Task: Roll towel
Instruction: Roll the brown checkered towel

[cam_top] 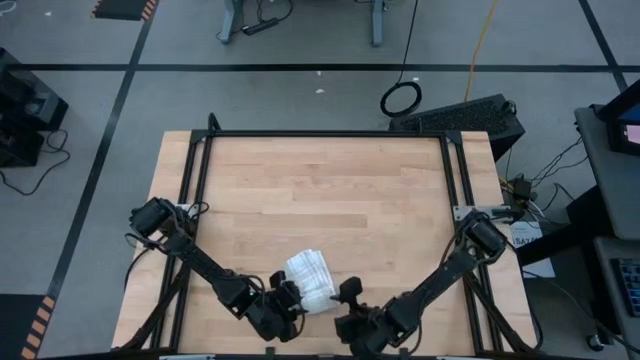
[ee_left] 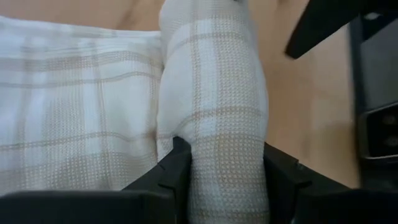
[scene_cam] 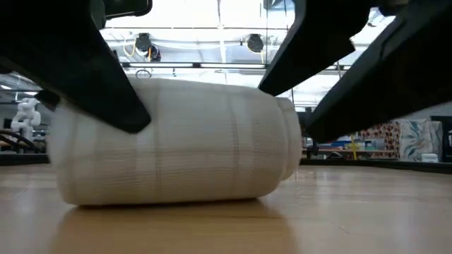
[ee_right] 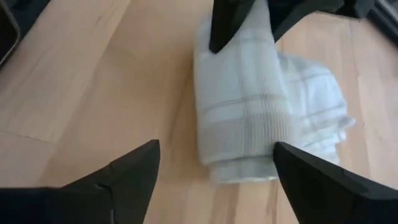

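The white checked towel (cam_top: 310,279) lies as a thick roll (scene_cam: 176,141) on the wooden table (cam_top: 320,190), near its front edge, resting on its long side. A looser, wrinkled part (ee_right: 314,115) lies beside the roll. My left gripper (cam_top: 287,299) is at the roll's near-left end, shut on it (ee_left: 227,180). My right gripper (cam_top: 349,294) stands open just right of the towel; in the right wrist view its fingers (ee_right: 134,165) are spread wide in front of the roll's other end (ee_right: 242,165). My left gripper pinches the rolled part of the towel near its end (ee_left: 217,155) between its two fingers (ee_left: 176,167), several layers thick. The fingers slant down from the table's near-left side and lie across the roll. The roll rests on the table.
The table's black frame rails (cam_top: 197,180) run along its left, right and far sides. Bare wood stretches behind the towel toward the far edge. Beyond the table are a grey floor, cables and a black keyboard (cam_top: 455,115).
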Controlling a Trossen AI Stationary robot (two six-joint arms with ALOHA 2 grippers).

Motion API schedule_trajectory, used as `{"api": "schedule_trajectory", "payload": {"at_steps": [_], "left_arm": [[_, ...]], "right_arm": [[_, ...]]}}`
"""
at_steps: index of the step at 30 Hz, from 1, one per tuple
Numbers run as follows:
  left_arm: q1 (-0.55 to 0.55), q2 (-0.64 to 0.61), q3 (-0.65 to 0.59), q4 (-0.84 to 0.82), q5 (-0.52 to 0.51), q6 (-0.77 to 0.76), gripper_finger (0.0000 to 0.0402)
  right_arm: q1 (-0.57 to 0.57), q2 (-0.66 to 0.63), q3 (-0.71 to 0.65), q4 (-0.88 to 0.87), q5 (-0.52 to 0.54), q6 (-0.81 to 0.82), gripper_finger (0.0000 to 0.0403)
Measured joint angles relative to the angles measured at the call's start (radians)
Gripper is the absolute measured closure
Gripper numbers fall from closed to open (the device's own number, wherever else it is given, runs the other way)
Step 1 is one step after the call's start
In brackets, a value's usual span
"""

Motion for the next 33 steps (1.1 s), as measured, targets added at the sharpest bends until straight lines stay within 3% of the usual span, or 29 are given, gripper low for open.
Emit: {"api": "schedule_trajectory", "payload": {"at_steps": [7,15,21,33], "left_arm": [[-0.009,0.000,0.000,0.019,0.004,-0.070,0.0266],[-0.019,0.000,-0.032,0.039,-0.004,-0.037,0.0265],[-0.033,-0.003,-0.073,0.073,-0.025,0.064,0.0265],[-0.032,-0.003,-0.076,0.099,-0.006,0.089,0.0265]], "right_arm": [[-0.020,0.028,0.000,0.055,0.010,-0.111,0.0078],[-0.010,0.026,0.001,0.090,0.062,-0.282,0.0082],[-0.026,0.025,0.001,0.141,0.022,-0.286,0.0065],[-0.088,0.034,0.002,0.214,-0.117,-0.208,0.0075]]}}
